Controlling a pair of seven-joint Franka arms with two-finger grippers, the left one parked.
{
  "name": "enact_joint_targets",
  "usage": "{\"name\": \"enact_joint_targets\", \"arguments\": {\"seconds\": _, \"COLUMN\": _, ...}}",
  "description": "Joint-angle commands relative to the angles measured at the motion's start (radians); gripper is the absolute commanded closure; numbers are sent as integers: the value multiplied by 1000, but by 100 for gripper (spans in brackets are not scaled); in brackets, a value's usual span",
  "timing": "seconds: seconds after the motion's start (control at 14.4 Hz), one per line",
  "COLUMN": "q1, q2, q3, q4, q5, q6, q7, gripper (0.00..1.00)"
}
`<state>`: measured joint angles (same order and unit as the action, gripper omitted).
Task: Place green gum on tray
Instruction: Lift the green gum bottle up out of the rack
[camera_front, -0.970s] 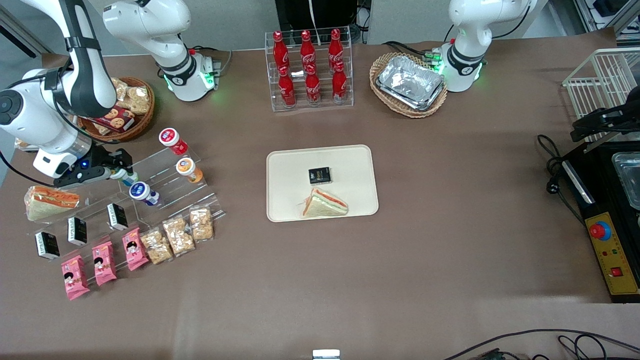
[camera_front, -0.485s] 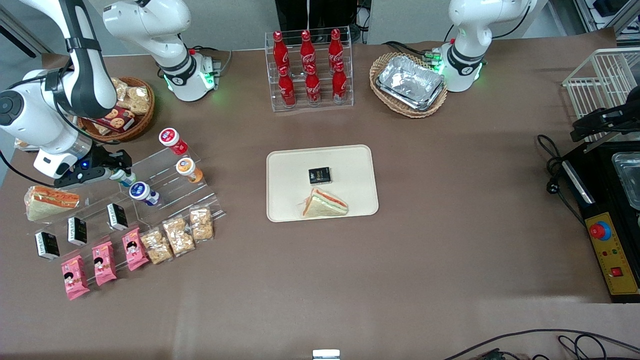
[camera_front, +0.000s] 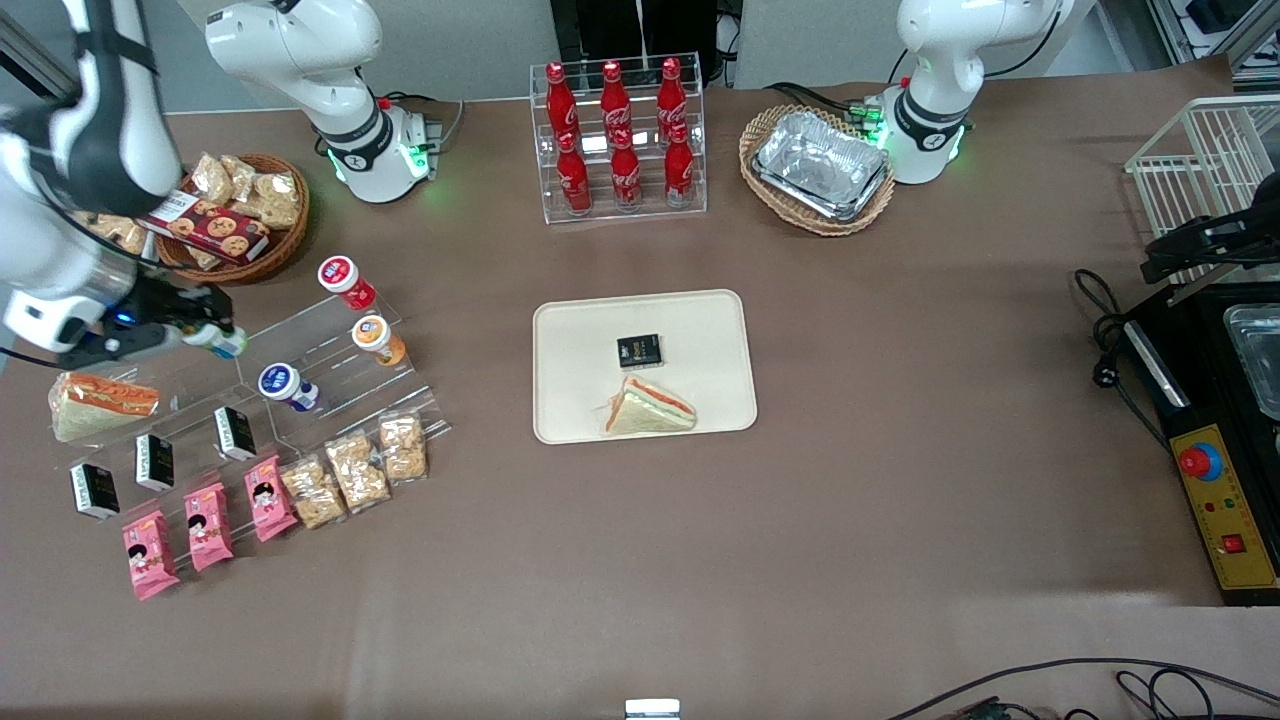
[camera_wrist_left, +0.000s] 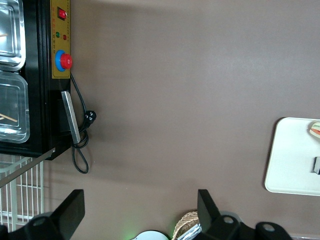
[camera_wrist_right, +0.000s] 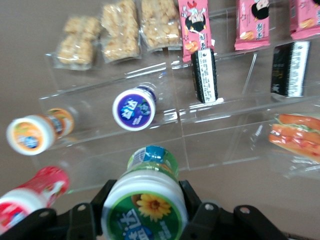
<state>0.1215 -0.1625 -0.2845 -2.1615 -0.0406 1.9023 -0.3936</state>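
Clamped between black fingers (camera_wrist_right: 192, 200), the right arm's gripper (camera_front: 205, 325) pinches the green gum (camera_wrist_right: 146, 204), a small round bottle with a white lid ringed in green and a pale bluish-green body, just below its lid. It hangs clear of the clear acrylic stepped display rack (camera_front: 330, 375) at the working arm's end of the table. The right wrist view alone shows the lid's face, printed with a yellow flower, and the rack's steps beneath the bottle; the blue-lidded bottle (camera_wrist_right: 134, 108), orange-lidded bottle (camera_wrist_right: 31, 134) and red-lidded bottle (camera_wrist_right: 27, 197) lie on those steps. The front view catches only a sliver of the gum at the fingertips, yet it gives the wider table: the cream-beige rectangular tray (camera_front: 700, 320) sits well apart at the table's middle, carrying a small black packet (camera_front: 639, 350) and a wrapped triangular sandwich (camera_front: 648, 408). The left wrist view shows only an edge of that tray (camera_wrist_left: 290, 155).
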Motion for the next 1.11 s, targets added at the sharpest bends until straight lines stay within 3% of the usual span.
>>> {"name": "enact_joint_targets", "arguments": {"seconds": 0.0, "q1": 41, "q2": 15, "q3": -1, "q4": 225, "q5": 54, "q6": -215, "q7": 62, "gripper": 73}}
{"name": "enact_joint_targets", "arguments": {"seconds": 0.42, "q1": 165, "q2": 64, "q3": -1, "q4": 535, "q5": 102, "q6": -532, "q7": 295, "gripper": 72}}
{"name": "enact_joint_targets", "arguments": {"seconds": 0.69, "q1": 401, "q2": 67, "q3": -1, "q4": 526, "q5": 131, "q6": -522, "q7": 623, "gripper": 72}}
{"name": "enact_joint_targets", "arguments": {"seconds": 0.83, "q1": 542, "q2": 125, "q3": -2, "q4": 525, "q5": 134, "q6": -450, "q7": 787, "gripper": 72}}
{"name": "enact_joint_targets", "arguments": {"seconds": 1.04, "q1": 656, "q2": 210, "q3": -2, "q4": 479, "q5": 175, "q6": -307, "q7": 930, "gripper": 72}}
